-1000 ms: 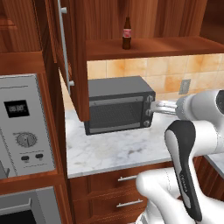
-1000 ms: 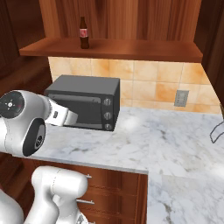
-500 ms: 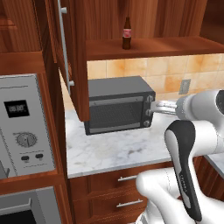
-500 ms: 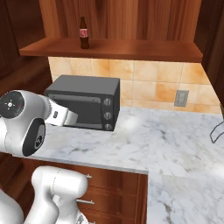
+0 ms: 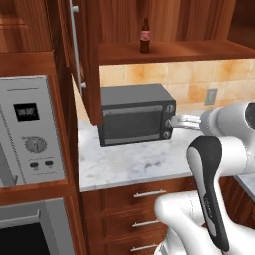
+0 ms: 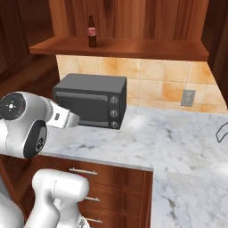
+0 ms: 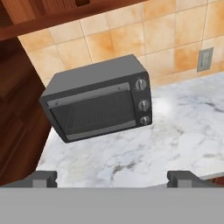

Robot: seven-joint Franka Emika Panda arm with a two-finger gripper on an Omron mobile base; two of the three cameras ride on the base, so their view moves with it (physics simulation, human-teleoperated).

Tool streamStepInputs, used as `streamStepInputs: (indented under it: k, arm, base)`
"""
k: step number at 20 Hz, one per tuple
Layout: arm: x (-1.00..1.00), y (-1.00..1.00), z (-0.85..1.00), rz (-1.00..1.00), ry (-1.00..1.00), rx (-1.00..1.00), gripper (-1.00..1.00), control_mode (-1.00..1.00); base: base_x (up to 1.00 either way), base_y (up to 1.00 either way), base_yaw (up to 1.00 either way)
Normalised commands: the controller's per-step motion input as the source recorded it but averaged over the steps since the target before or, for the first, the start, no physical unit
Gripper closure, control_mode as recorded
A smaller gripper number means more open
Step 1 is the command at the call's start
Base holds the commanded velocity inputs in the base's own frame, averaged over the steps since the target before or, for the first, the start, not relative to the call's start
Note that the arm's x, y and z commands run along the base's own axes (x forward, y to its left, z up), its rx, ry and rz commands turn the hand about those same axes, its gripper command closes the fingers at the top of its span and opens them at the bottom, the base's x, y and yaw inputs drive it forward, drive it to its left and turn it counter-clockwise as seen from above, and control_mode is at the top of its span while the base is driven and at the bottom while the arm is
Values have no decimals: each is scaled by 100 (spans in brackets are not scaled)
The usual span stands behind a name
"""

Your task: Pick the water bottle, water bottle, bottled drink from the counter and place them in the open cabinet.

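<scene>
The bottled drink [image 5: 145,36] [image 6: 91,31], a slim brown bottle with a red label, stands upright on the wooden shelf of the open cabinet [image 5: 174,52] [image 6: 120,47]. The cabinet door [image 5: 82,55] is swung open at the left. Below lies the marble counter [image 5: 129,164] [image 6: 169,142] [image 7: 144,153]. My gripper [image 7: 113,177] hovers over the counter's front part, facing the back wall. It is open, its fingertips [image 7: 43,177] wide apart with nothing between them. The water bottles are out of view.
A dark toaster oven [image 5: 134,114] [image 6: 91,100] [image 7: 98,98] sits on the counter under the shelf. A built-in oven panel [image 5: 30,134] stands at the left. A wall outlet [image 6: 188,97] is on the tiled backsplash. Drawers [image 5: 144,209] run below the counter.
</scene>
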Motion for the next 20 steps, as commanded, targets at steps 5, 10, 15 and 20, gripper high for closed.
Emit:
streamStepInputs:
  k: [5,10,15,20]
  arm:
    - [0,0,0,0,0,0,-100,100]
    - [0,0,0,0,0,0,-100,100]
    - [0,0,0,0,0,0,-100,100]
    - [0,0,0,0,0,0,-100,100]
  base:
    - [-69,0,7]
    - [-70,0,1]
    - [-75,0,1]
    - [-64,4,0]
